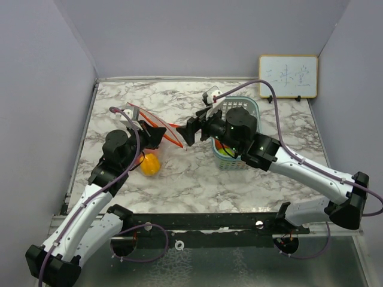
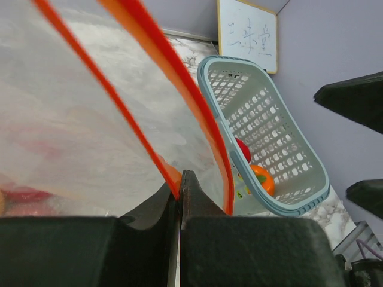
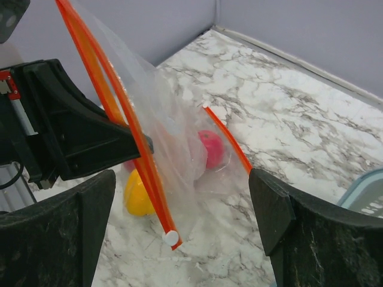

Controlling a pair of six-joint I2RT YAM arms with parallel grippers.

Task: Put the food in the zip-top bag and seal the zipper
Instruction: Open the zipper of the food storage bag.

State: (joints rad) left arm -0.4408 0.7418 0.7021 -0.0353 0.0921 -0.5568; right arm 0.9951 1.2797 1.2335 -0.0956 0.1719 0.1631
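My left gripper [image 2: 178, 186] is shut on the near orange-red zipper strip [image 2: 114, 95] and holds the mouth of the clear zip-top bag [image 2: 66, 119] open above the table; this gripper also shows from above [image 1: 157, 135]. My right gripper [image 3: 182, 179] is open and empty, its jaws wide apart just in front of the bag's mouth [image 3: 173, 119]. A white slider [image 3: 171, 237] sits at the end of the strip. A pink food piece [image 3: 210, 148] shows through the bag. A yellow piece [image 1: 149, 163] lies under the left gripper; whether it is inside the bag I cannot tell.
A teal lattice basket [image 1: 254, 110] stands behind my right wrist, holding a red piece [image 2: 242, 149] and an orange piece [image 2: 263, 179]. A whiteboard [image 1: 288, 76] leans on the back right wall. Purple walls enclose the marble table [image 1: 197, 179].
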